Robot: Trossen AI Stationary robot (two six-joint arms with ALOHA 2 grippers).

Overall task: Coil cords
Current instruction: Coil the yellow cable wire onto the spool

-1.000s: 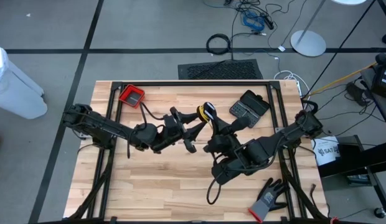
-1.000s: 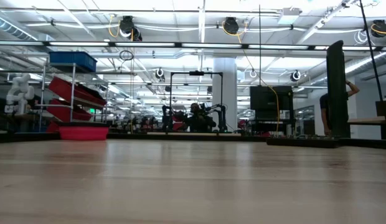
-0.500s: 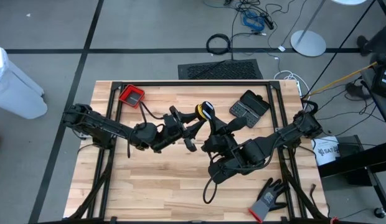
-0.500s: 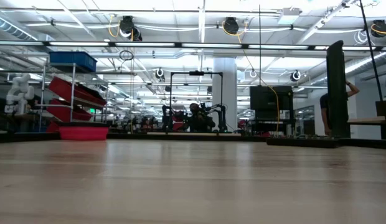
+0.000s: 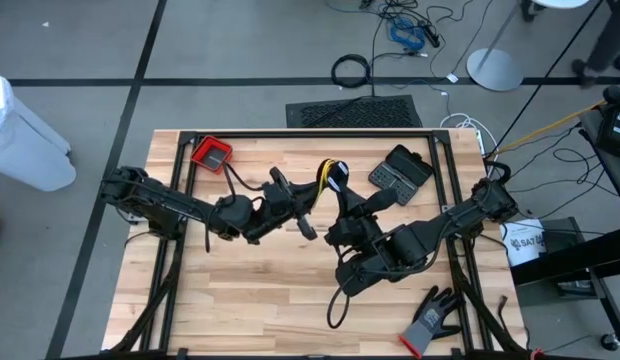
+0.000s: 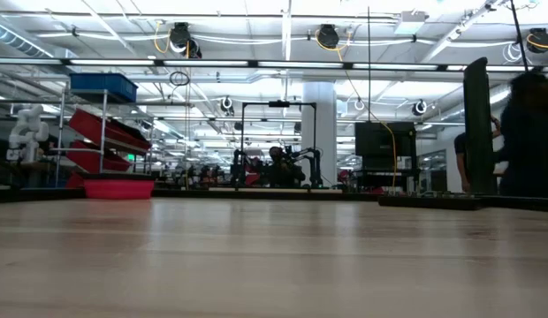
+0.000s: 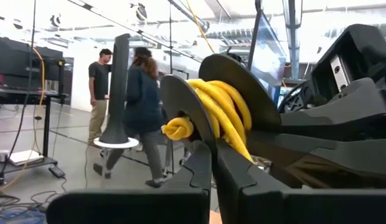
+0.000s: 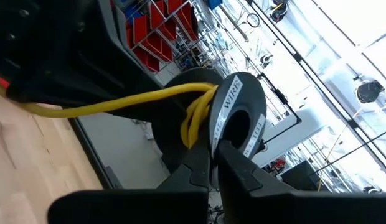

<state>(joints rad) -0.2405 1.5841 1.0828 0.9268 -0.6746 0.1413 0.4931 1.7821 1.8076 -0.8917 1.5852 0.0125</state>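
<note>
High view: the left hand (image 5: 308, 226) and the right hand (image 5: 342, 196) are brought together near the middle of the tabletop (image 5: 260, 300), with a small black spool (image 5: 333, 178) wound with yellow cord (image 5: 327, 174) held up between them. The spool is seen near a dark device (image 5: 400, 172); a red tray (image 5: 211, 154) lies toward the far left corner and a glove (image 5: 432, 318) at the near right edge (neither is involved). The left hand's fingers are drawn together just beside the spool.

Low view: the tabletop (image 6: 274, 265) with the red tray at far left and the dark device at far right, and the room beyond are shown; neither hand nor cord is caught here.

Left wrist view: the left hand (image 7: 213, 163) is shut, its fingers meeting just under the spool (image 7: 243, 93), and the yellow cord (image 7: 221, 112) is wrapped in several turns between the two flanges, with a looped end at one side. Whether a strand is pinched cannot be told. People are standing far behind.

Right wrist view: the right hand (image 8: 213, 163) is clamped on the rim of the spool's flange (image 8: 240, 115), and a yellow strand (image 8: 118, 104) is led off from the windings toward the left arm.

The winding step is judged to be in hand, the yellow cord partly coiled. Next, the free strand would need to be carried round the spool under light tension while the spool is kept steady.
</note>
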